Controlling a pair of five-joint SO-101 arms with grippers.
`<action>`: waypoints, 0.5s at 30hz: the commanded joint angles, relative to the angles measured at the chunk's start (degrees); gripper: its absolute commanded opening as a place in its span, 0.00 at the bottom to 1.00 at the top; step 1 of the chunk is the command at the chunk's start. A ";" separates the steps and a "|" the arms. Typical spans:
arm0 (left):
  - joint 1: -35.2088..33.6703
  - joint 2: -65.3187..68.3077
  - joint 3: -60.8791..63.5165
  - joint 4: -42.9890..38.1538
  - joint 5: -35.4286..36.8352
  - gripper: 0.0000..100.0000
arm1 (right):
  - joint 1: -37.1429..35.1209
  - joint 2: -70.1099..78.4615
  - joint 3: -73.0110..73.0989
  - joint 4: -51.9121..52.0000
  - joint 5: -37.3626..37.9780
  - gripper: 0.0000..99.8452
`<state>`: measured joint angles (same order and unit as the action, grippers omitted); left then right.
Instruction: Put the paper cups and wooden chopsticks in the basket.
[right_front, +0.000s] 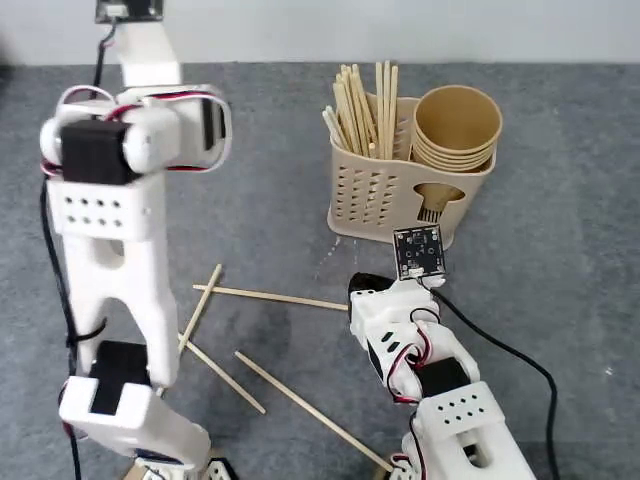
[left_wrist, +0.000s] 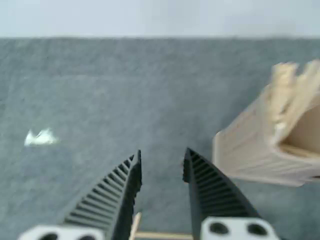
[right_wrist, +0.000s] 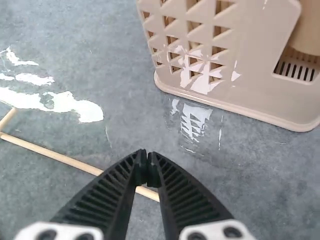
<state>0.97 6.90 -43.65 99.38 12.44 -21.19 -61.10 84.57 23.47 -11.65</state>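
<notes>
In the left wrist view, the basket (left_wrist: 265, 145) beyond the left hand (left_wrist: 161, 156) is being blurred and cut off by the picture's edge, so its contents are not being made out. A wooden chopstick (left_wrist: 160, 234) lying between that hand's parted fingers is being largely covered by them. In the right wrist view, a chopstick (right_wrist: 50, 153) is being partly hidden beneath the closed tips of the right hand (right_wrist: 146, 156), and the basket ahead is being cropped. In the high view, the lower paper cups (right_front: 457, 120) are being concealed within their stack.

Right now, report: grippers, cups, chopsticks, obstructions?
Left gripper open, empty. Right gripper shut above a loose chopstick. Cups stacked in basket; four chopsticks on table.
</notes>
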 joint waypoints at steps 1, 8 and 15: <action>-3.08 -2.81 8.57 1.23 -6.15 0.11 | -0.13 -1.27 -0.26 -0.92 0.62 0.01; -6.77 -2.81 27.56 1.23 -14.95 0.11 | -0.13 -1.27 -0.26 -0.92 0.62 0.01; -8.35 -2.73 40.40 0.97 -19.96 0.12 | -0.13 -1.27 -0.26 -1.10 0.70 0.01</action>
<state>-7.12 6.90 -5.85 99.38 -5.58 -21.19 -61.10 84.57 23.47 -11.65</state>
